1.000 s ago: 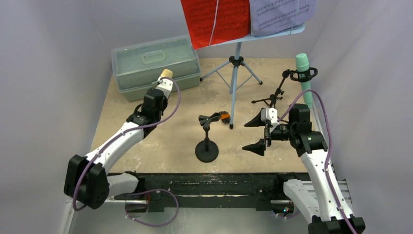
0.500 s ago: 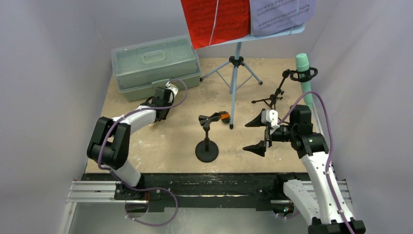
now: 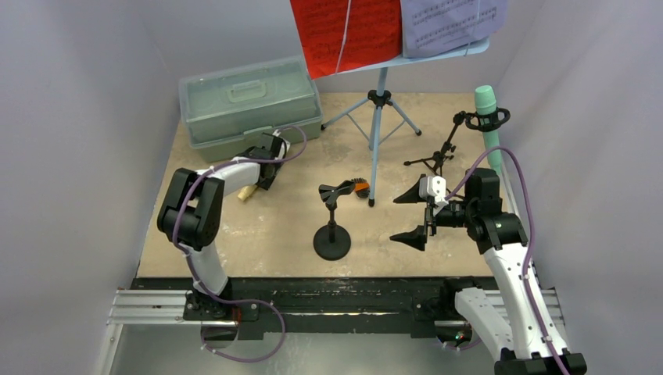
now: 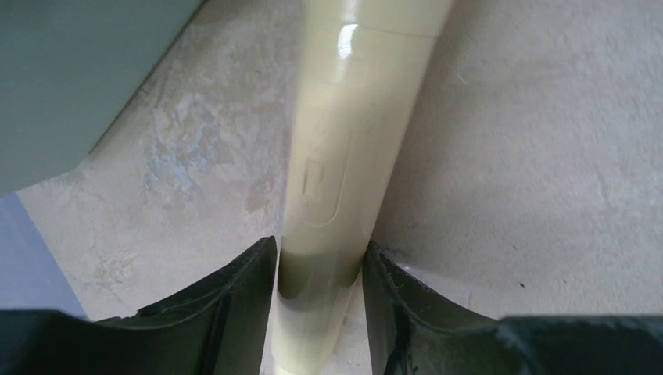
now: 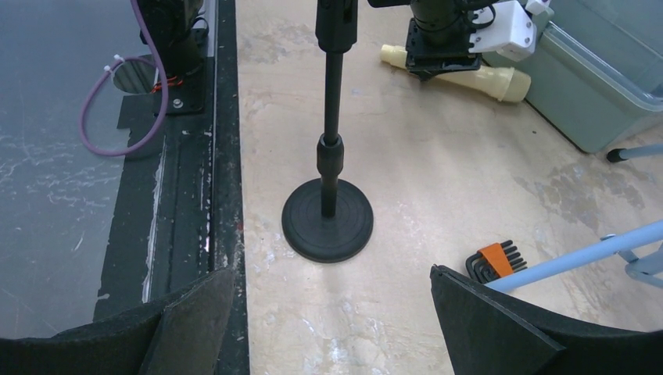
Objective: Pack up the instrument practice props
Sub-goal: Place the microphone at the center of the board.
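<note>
A tan microphone lies on the table in front of the green case. My left gripper is opening around its handle, a finger on each side. My right gripper hangs open and empty beside the round-base mic holder. At the back right a teal microphone sits in the ring of the tripod mic holder. The light-blue music rack carries a red sheet and a purple sheet.
The pale green case stands shut at the back left, close behind the left gripper. An orange-and-black hex key set lies by a rack leg. A black rail runs along the near edge.
The left arm has folded down, bringing the tan microphone from above the case's front corner to the table in front of it. The right arm has not moved.
</note>
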Motion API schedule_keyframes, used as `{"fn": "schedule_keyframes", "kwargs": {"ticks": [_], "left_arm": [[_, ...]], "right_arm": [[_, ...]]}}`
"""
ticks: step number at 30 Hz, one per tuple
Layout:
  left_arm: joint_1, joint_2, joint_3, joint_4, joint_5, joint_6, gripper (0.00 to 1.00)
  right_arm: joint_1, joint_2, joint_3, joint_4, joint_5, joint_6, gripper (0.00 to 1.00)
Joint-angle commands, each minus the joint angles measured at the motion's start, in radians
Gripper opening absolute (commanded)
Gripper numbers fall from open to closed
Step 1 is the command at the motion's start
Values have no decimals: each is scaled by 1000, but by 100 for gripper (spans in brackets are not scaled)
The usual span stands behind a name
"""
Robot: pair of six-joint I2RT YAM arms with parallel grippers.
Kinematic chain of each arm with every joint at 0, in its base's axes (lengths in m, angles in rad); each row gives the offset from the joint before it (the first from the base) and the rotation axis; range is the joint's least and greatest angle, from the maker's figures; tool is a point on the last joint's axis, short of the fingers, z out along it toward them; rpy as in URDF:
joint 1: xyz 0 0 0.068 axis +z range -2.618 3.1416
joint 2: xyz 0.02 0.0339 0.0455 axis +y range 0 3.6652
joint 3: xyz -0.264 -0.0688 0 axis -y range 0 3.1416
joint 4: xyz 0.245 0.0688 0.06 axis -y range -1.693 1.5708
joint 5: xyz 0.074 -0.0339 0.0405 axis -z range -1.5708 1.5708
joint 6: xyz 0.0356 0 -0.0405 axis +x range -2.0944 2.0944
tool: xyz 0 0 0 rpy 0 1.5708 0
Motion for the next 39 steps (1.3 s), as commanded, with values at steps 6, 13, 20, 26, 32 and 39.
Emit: {"fn": "schedule_keyframes", "kwargs": {"ticks": [6, 13, 20, 26, 32, 39], "left_arm": [[8, 15, 40, 3, -33, -44, 60], [7, -20, 57, -35, 10, -76, 68], [-2, -180, 4, -21, 90, -103, 80], [-1, -363, -73, 35, 215, -182, 91], [3, -542, -179, 94, 366, -315, 100], [4, -706, -333, 192, 524, -503, 100]], "right_arm": [[-1, -6, -3, -12, 5, -11, 99], [-1, -3, -4, -4, 3, -4, 99], [-1, 1, -3, 1, 6, 1, 99], [-1, 4, -3, 1, 6, 1, 99], [-3, 8, -1, -1, 5, 0, 99], [-3, 14, 0, -2, 0, -3, 99]]}}
